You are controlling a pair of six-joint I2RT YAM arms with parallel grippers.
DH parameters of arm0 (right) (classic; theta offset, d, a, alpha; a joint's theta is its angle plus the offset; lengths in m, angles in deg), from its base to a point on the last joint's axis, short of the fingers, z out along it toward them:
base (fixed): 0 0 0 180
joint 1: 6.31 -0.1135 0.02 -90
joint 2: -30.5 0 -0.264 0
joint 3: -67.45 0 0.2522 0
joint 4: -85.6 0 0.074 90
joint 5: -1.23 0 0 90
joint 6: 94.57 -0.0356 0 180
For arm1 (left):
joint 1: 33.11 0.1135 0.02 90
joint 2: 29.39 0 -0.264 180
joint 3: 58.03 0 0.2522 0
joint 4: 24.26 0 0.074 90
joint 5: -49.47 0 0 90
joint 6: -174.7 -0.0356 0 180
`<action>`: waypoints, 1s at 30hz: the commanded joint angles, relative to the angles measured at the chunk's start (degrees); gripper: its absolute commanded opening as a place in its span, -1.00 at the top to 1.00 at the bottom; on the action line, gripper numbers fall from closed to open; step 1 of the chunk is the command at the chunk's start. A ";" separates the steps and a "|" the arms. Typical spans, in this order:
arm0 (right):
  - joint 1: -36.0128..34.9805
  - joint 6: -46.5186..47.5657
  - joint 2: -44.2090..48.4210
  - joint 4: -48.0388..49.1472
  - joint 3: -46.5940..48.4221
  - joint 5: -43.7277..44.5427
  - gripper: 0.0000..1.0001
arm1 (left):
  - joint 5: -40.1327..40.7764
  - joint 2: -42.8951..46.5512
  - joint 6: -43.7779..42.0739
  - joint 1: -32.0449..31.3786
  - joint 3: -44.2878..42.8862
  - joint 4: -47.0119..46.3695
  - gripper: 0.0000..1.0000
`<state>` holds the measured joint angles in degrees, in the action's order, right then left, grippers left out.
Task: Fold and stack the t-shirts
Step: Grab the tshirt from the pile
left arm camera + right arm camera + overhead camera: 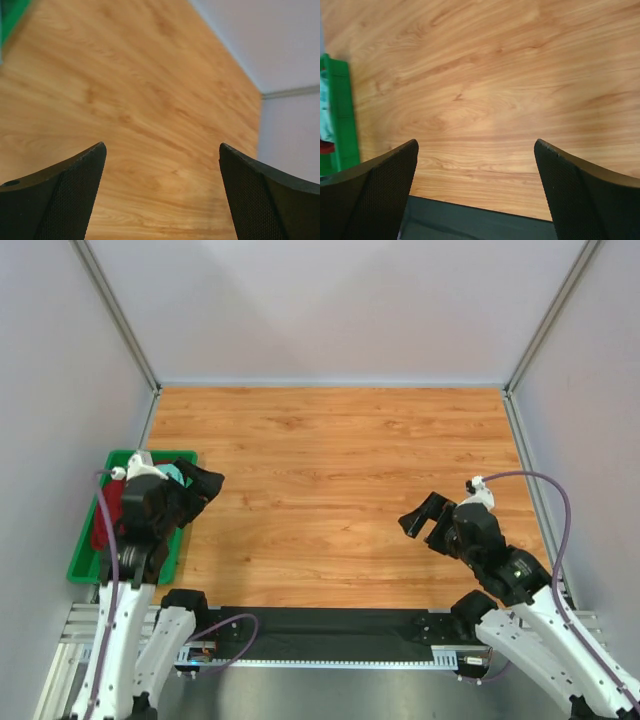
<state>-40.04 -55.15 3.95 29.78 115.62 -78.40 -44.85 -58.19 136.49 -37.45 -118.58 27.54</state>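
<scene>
At the left edge of the wooden surface [330, 470], a bright green tray [82, 568] holds both t-shirts. The maroon t-shirt [103, 525] shows toward the tray's near-left side and the mint t-shirt [173, 476] toward its far end, each largely hidden beneath the left arm. The left claw [205, 492] hangs over the tray's right rim, spread wide and gripping nothing; its wrist view shows only wood between the fingers. Over the right half of the surface, well apart from the tray, the right claw [420, 530] is likewise released and empty, facing left.
</scene>
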 commanded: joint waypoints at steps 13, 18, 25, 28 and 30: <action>-0.01 20.25 -25.56 -11.02 16.02 -7.20 -0.94 | 34.98 -42.02 -22.96 19.18 -20.62 10.64 -0.63; 1.12 23.34 -29.00 -8.58 16.65 -14.31 -0.93 | 39.64 -49.07 -18.13 23.58 -21.16 14.78 -0.92; 3.06 24.92 -27.51 -8.91 16.04 -18.11 -0.92 | 32.20 -53.81 -23.73 32.72 -15.54 9.36 -0.92; 3.68 25.10 -27.33 -9.97 16.47 -18.28 -0.92 | 30.69 -55.22 -26.47 32.99 -14.13 5.83 -0.86; 3.68 25.28 -27.42 -10.40 17.09 -18.11 -0.91 | 28.59 -55.49 -26.48 33.60 -12.72 3.72 -0.64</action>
<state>-36.74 -31.66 -24.15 20.18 130.03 -95.29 -12.28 -113.46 113.69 -4.33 -132.28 36.35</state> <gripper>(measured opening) 0.960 0.873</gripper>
